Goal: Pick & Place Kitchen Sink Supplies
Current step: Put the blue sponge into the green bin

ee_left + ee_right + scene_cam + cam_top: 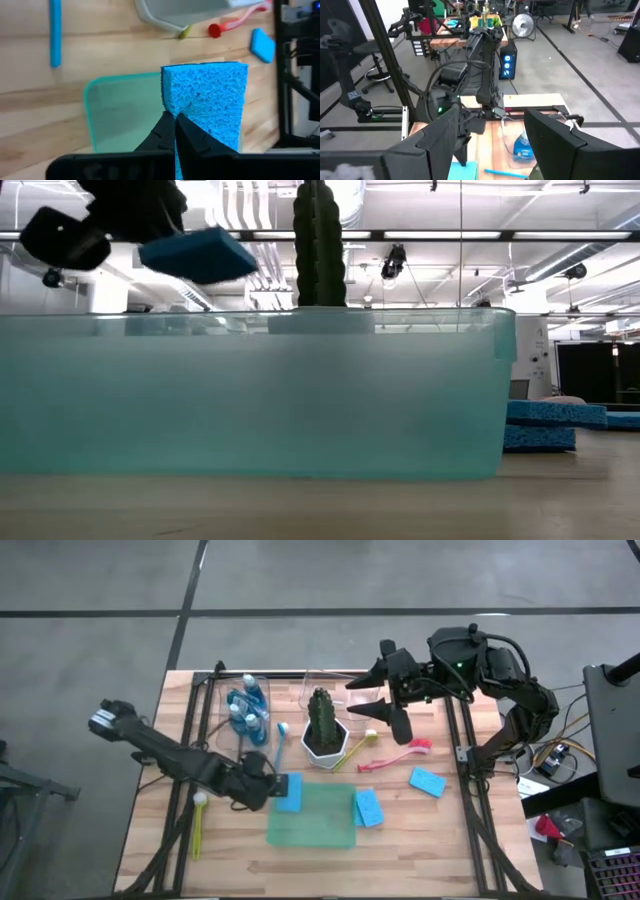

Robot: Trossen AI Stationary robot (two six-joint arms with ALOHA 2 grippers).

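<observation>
L gripper (272, 787) pinches a light-blue sponge (288, 792) by one edge, lifted off the bench (450, 840), over the far-left corner of the green mat (313, 818); R gripper (385, 690) hangs spread w/ nothing between its fingers, high over the far side by the cactus pot (324, 744); 2 more sponges: one (368, 807) at mat's right edge, one (427, 781) farther right; soap bottles (247, 710) in clear bin far left; blue brush (280, 743) beside it; pink brush (396, 754) right of the pot; yellow brush (199, 824) near left.
</observation>
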